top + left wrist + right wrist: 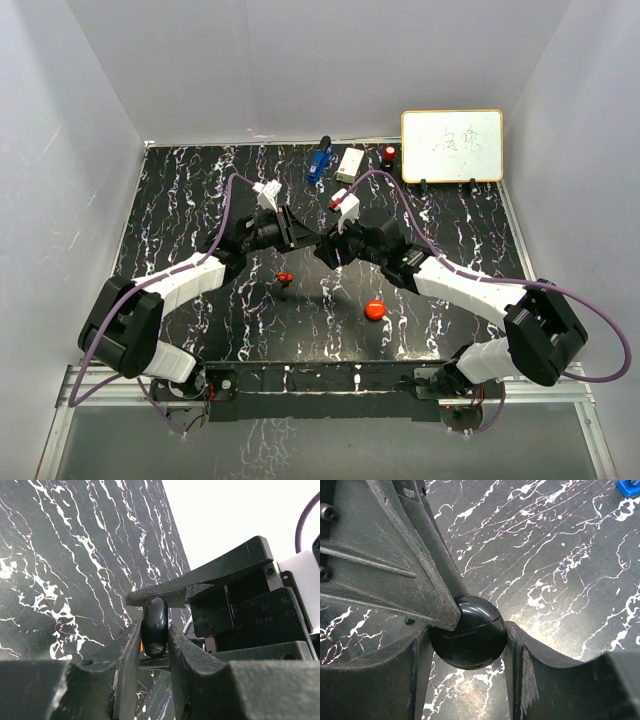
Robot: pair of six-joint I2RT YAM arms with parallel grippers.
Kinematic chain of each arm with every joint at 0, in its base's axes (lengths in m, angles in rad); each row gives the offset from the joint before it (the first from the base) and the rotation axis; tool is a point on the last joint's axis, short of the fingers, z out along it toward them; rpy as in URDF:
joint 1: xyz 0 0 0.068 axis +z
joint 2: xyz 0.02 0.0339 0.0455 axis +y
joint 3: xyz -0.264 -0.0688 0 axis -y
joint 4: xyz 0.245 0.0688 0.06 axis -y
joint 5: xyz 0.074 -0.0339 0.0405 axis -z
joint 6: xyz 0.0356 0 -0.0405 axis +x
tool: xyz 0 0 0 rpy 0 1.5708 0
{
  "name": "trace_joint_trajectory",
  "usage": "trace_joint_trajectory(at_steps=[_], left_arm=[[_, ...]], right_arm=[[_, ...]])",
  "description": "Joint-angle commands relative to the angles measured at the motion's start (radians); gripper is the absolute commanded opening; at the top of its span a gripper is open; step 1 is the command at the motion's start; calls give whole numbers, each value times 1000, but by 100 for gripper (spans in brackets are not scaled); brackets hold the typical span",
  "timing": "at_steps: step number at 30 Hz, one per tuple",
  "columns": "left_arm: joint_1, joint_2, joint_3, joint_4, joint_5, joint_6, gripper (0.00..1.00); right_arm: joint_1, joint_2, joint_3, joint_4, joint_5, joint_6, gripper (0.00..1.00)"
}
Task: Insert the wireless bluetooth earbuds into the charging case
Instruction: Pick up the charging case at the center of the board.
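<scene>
Jaws of L gripper [154, 639] & R gripper [467, 645] both clench the black round charging case [470, 639], mid-table. Red-and-black earbud [285, 276] lies on the tabletop [190, 200], 7 o'clock from them, apart.

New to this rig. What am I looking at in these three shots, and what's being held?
It's a two-armed robot bolted at the near edge of a table; each arm ends in a two-finger gripper. The overhead picture looks down from behind the arms. The other two come from a camera on each wrist.

On the table lie a red round puck and a tiny red-and-black earbud. At the far edge are a blue item, a white box and a whiteboard.

The left gripper and right gripper meet mid-table, both clamped on one glossy black round disc, possibly the charging case.
</scene>
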Motion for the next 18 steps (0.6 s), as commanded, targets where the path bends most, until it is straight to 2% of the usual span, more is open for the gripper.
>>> trace_joint_trajectory(at_steps=[1, 4, 7, 12, 18], left_arm=[[1, -9, -9, 27, 25, -5, 25], [1, -7, -10, 29, 25, -5, 24], [1, -4, -9, 33, 25, -6, 14], [1, -6, -6, 28, 19, -7, 1], [2, -9, 3, 12, 4, -3, 0]], right_arm=[[-3, -18, 24, 80, -21, 0, 26], [-2, -17, 25, 83, -24, 0, 26], [-3, -15, 25, 85, -28, 2, 29], [-3, -16, 24, 83, -19, 3, 53], [-3, -24, 21, 74, 6, 6, 81]])
